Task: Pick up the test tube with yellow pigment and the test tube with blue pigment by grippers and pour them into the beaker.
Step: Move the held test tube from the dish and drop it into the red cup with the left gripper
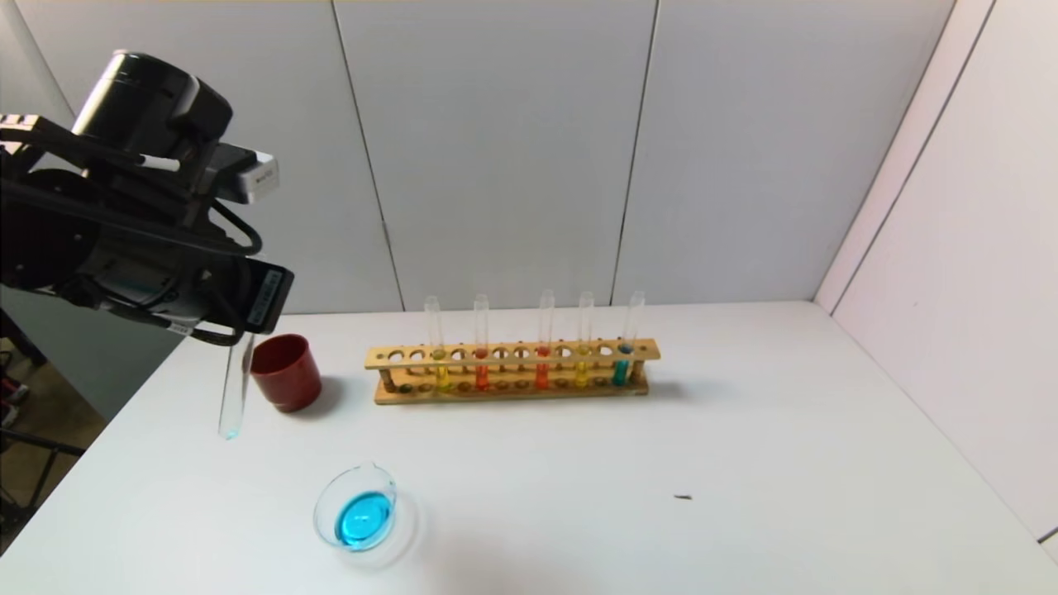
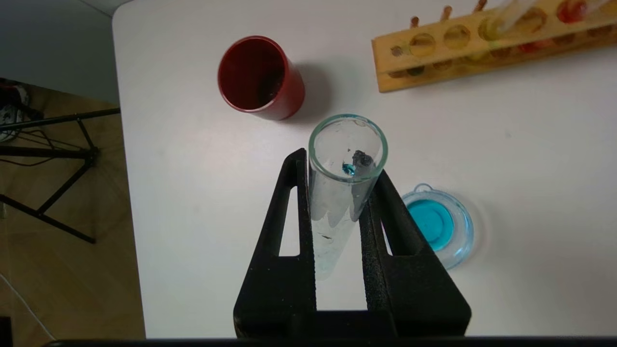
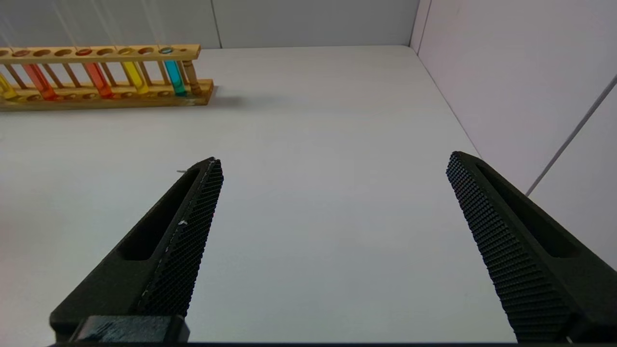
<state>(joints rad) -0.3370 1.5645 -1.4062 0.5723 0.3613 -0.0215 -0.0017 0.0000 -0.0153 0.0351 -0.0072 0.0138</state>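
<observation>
I'm holding the near-empty blue tube [image 2: 340,193] clamped in the left claw [image 2: 337,193], hanging upright; beaker [image 1: 357,512] of blue liquid sitting just beside and below. Right claw [image 3: 332,202] gaping apart over the table [image 3: 313,120].

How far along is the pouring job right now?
Done: blue liquid already sits in the beaker. In hand: the left end effector grips the nearly empty blue test tube, upright above the table. Left: yellow tubes stand unpoured in the rack; the right end effector waits open and empty.
</observation>
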